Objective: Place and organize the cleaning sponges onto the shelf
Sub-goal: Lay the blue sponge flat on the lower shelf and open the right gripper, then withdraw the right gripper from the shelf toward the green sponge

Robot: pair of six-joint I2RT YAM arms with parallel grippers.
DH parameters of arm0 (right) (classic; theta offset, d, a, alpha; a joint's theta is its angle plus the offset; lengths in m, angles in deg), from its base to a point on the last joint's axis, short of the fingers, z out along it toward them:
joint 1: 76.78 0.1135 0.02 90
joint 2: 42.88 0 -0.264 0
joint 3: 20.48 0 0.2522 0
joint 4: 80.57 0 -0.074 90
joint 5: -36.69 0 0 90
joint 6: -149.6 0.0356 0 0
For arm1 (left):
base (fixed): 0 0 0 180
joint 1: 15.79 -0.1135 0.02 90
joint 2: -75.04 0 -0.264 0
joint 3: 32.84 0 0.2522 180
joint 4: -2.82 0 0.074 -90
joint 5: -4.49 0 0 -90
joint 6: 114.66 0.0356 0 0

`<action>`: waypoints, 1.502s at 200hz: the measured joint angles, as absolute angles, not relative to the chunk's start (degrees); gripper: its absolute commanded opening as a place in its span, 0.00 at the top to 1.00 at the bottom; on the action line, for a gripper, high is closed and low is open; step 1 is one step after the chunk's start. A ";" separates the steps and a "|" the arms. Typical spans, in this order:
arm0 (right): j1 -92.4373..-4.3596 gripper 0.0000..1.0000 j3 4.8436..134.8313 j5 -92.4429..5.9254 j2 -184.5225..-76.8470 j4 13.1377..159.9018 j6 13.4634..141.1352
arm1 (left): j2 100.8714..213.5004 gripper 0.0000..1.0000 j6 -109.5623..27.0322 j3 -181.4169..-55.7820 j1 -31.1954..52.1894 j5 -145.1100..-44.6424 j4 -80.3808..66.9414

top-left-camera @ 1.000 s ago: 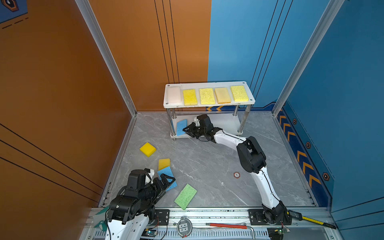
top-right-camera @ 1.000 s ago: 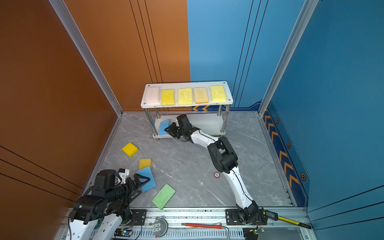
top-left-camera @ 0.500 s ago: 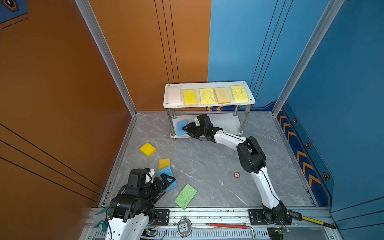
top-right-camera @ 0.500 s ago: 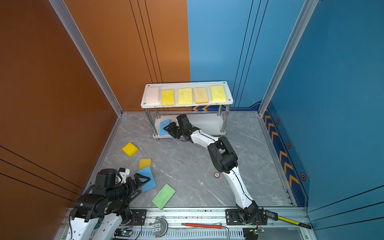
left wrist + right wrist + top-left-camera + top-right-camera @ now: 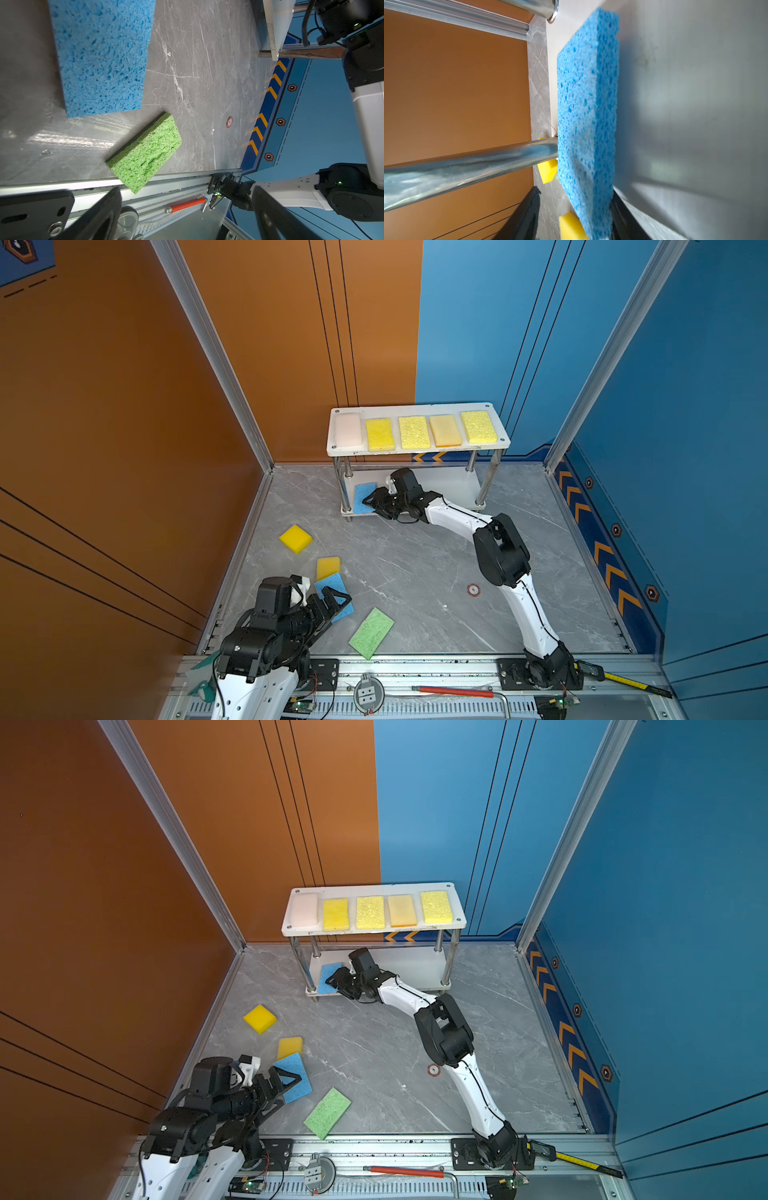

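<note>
- The right fingers [image 5: 527, 216] stand parted around a blue sponge [image 5: 587, 114], not clamping it. It lies on the lower board [image 5: 453, 485] of the shelf [image 5: 415, 450], beside a metal post [image 5: 467, 164].
- The left fingers [image 5: 99, 214] gape wide and empty above a second blue sponge [image 5: 99, 56] on the table [image 5: 415, 572].
- A row of five sponges [image 5: 413, 432] fills the top board — one pale, four yellow or orange.
- Two yellow sponges [image 5: 295, 538] and a green sponge [image 5: 371, 632] lie on the table.

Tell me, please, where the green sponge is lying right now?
In both top views the green sponge lies flat on the grey floor front-left, by the front rail, just right of the loose blue sponge.
</note>
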State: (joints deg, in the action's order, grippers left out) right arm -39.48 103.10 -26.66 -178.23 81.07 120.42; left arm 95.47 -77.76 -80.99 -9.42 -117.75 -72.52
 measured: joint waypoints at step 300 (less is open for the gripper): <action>-33.89 0.37 120.02 -46.11 -181.64 51.91 87.83 | 97.06 0.02 -75.03 -82.83 -12.53 -120.73 -72.72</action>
